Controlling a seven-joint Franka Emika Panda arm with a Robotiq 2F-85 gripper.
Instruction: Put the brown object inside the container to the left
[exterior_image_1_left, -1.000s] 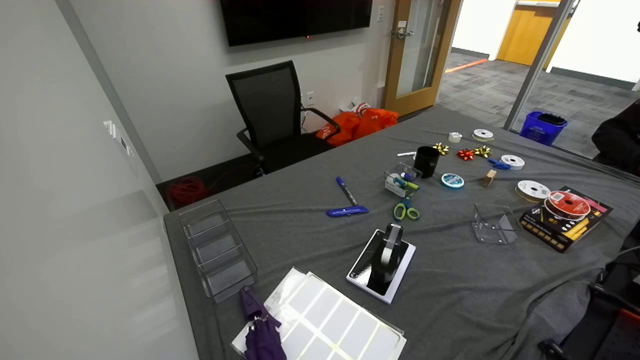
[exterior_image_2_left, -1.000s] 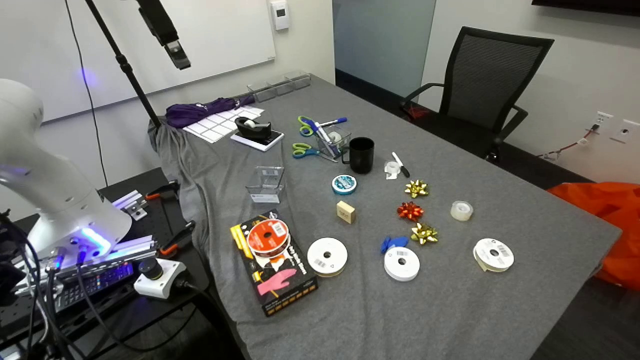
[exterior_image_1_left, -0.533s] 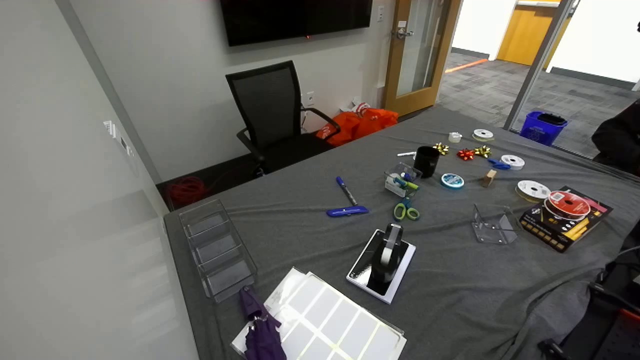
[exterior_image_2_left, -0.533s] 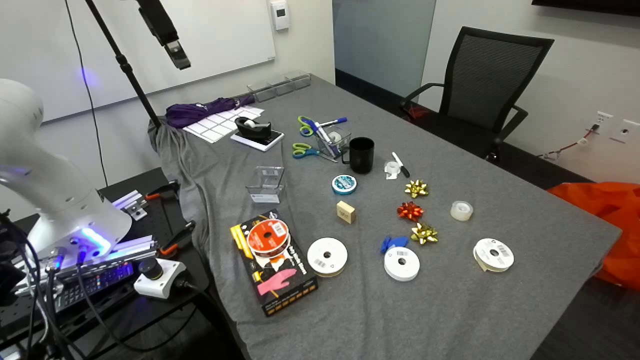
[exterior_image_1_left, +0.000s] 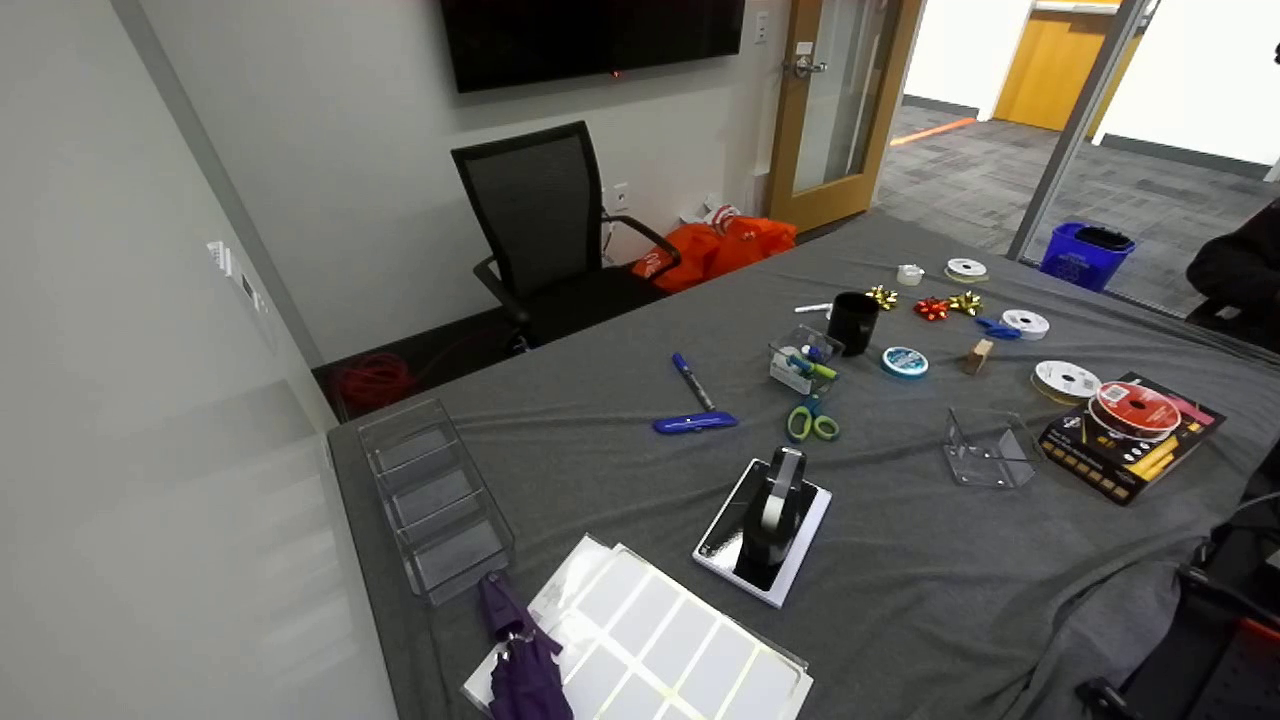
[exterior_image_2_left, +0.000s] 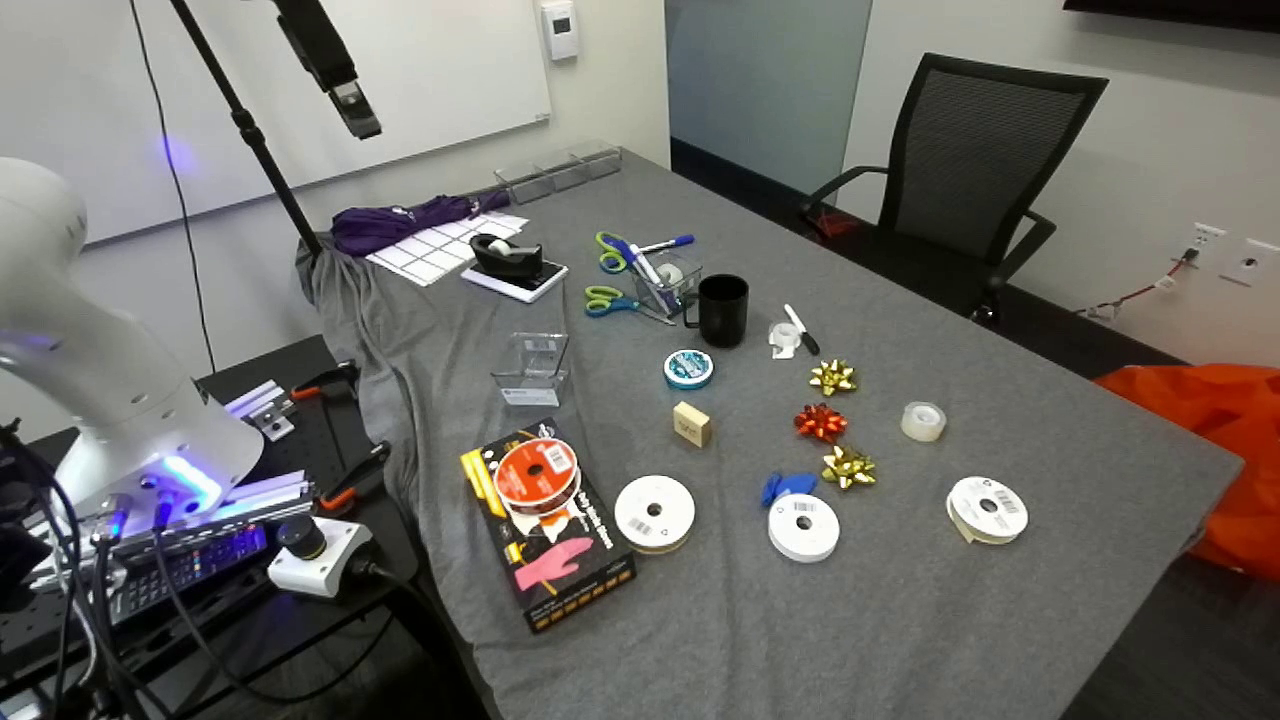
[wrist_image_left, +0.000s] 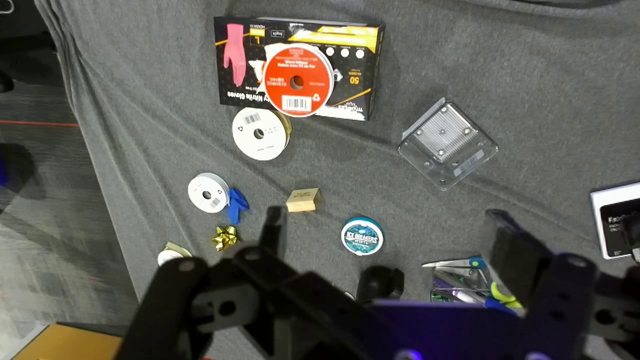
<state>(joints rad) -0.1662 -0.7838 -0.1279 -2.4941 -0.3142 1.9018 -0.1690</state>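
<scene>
The table (exterior_image_2_left: 900, 630), draped in gray, stretches beneath my gripper (wrist_image_left: 386, 217), whose fingers are spread wide apart. A black mug (exterior_image_2_left: 724, 314) stands upright on the table; a blue mint tin (exterior_image_2_left: 688, 370) lies between the mug and the light-brown wooden block (exterior_image_2_left: 691, 425), also on the table.

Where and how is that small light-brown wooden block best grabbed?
The small light-brown wooden block is probably best gripped across its two broad upright faces, from above. It stands on the grey cloth with a narrow face up; no other object touches it. The open black two-fingered gripper, its jaws parted along the block's length in the wrist view, would likely need turning first.
</scene>
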